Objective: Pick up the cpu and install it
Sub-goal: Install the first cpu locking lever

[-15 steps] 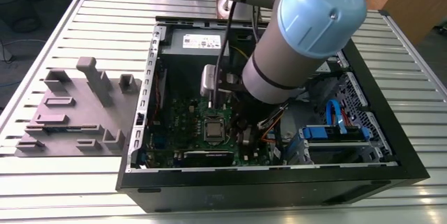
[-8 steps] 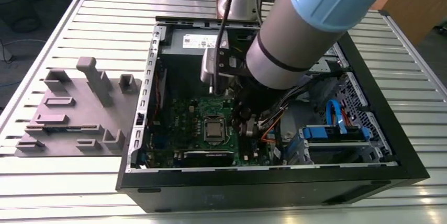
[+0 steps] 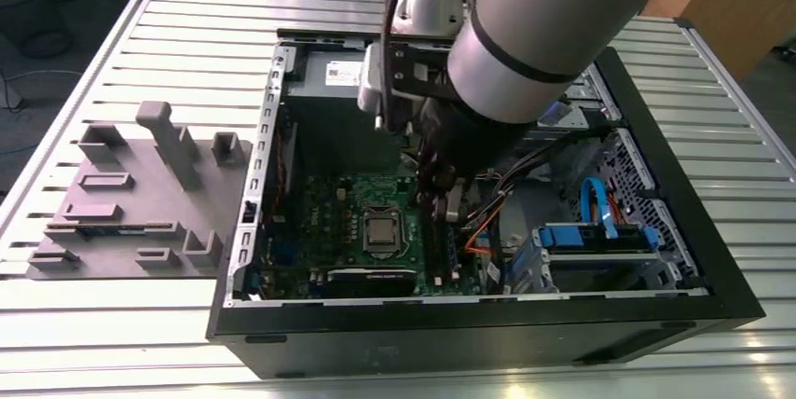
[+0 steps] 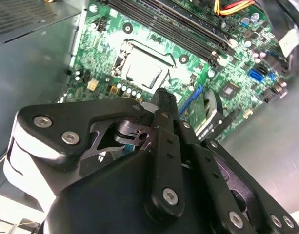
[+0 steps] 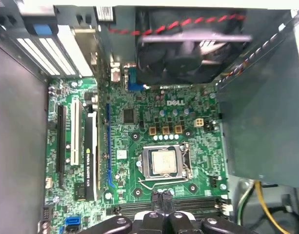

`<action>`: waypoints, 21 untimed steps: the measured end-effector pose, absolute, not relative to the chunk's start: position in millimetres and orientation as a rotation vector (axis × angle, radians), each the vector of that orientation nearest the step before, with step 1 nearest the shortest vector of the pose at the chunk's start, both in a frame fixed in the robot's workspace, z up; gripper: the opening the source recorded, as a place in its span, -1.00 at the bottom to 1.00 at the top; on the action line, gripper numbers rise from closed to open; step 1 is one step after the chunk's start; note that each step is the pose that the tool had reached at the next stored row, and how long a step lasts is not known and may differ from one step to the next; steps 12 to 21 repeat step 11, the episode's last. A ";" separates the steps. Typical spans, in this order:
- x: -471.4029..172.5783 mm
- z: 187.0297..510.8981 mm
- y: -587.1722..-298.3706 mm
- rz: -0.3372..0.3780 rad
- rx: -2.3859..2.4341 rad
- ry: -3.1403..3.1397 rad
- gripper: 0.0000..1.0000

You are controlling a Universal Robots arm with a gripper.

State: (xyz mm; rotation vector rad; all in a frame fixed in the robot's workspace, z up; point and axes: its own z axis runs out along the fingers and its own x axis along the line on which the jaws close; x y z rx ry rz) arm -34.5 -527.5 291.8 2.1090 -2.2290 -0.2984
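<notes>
The cpu (image 3: 377,228) is a small silver-grey square lying flat in the socket frame on the green motherboard (image 3: 326,196) inside the open computer case. Both wrist views show it too, as the cpu (image 4: 142,72) and the cpu (image 5: 164,162). My gripper (image 5: 162,199) hangs above the board beside the socket, near the memory slots (image 5: 188,207). Its black fingertips (image 4: 165,99) are pressed together with nothing between them. They stand apart from the cpu. In the exterior view, the arm covers only the top of my gripper (image 3: 435,196).
A grey power-supply box (image 3: 334,91) and a black fan (image 5: 188,53) border the board. An expansion card (image 5: 90,156) stands in its slot. Orange and yellow cables (image 3: 479,231) and a blue drive bay (image 3: 597,236) lie at the exterior view's right. A grey fixture tray (image 3: 125,203) sits outside the case.
</notes>
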 end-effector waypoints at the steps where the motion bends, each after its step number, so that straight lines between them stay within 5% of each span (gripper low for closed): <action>1: -34.4 295.6 -527.1 -0.298 2.109 -2.229 -0.78; 21: -34.4 305.3 -524.7 -0.294 2.107 -2.228 -0.78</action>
